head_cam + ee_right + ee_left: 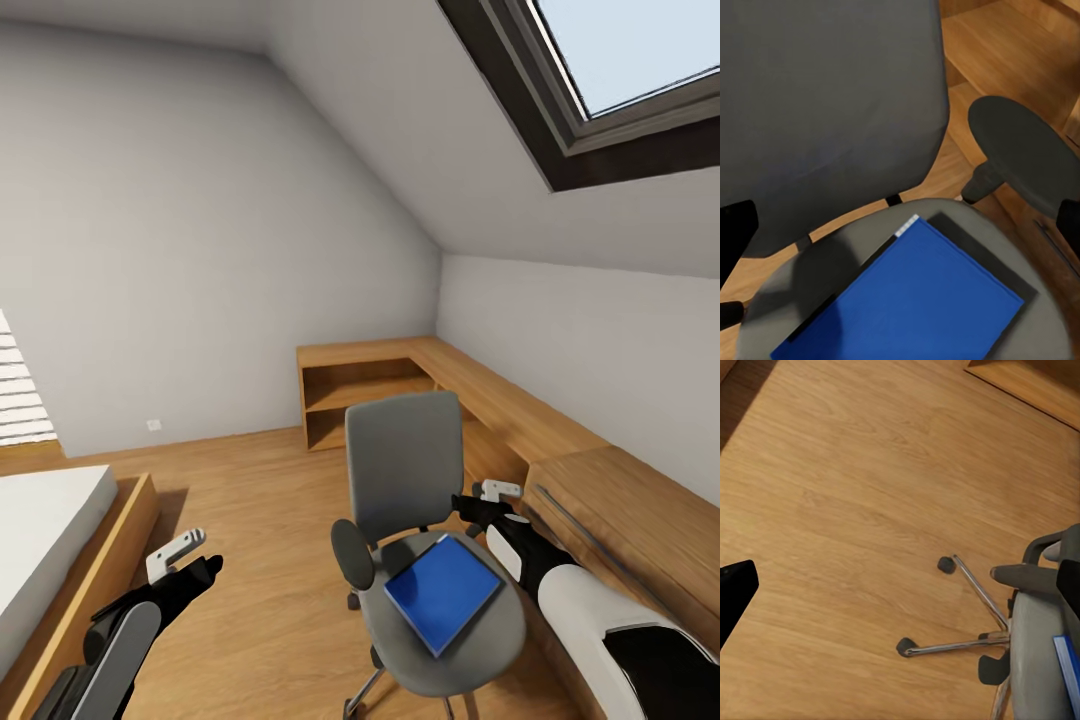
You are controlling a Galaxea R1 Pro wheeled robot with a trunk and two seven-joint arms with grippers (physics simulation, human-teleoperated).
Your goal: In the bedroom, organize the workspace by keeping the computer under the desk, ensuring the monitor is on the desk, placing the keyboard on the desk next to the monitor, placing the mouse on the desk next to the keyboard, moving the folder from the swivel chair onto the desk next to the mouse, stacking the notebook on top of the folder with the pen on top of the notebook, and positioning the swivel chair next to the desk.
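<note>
The blue folder [442,592] lies flat on the seat of the swivel chair [404,478]. It sits crooked, so one corner points at the robot and another points at the chair's tall back. In the right wrist view a dark shadow peeks out from under the folder [907,300] along two edges.

The chair stands on the wood floor [260,520], near the low wooden cabinets [480,400] along the wall. Its back is toward the far wall.

The right arm reaches forward beside the chair, just past the armrest. The right gripper [488,497] is by the side of the chair back, and its fingers are apart with nothing between them. The left arm is held low, well away from the chair, over the bare floor. The left gripper [185,555] has nothing in it; how wide its fingers are is hard to tell.

In the left wrist view the chair's shiny legs [967,622] and little wheels show, but the seat is cut off at the edge. A bed [50,540] is cut off too.
</note>
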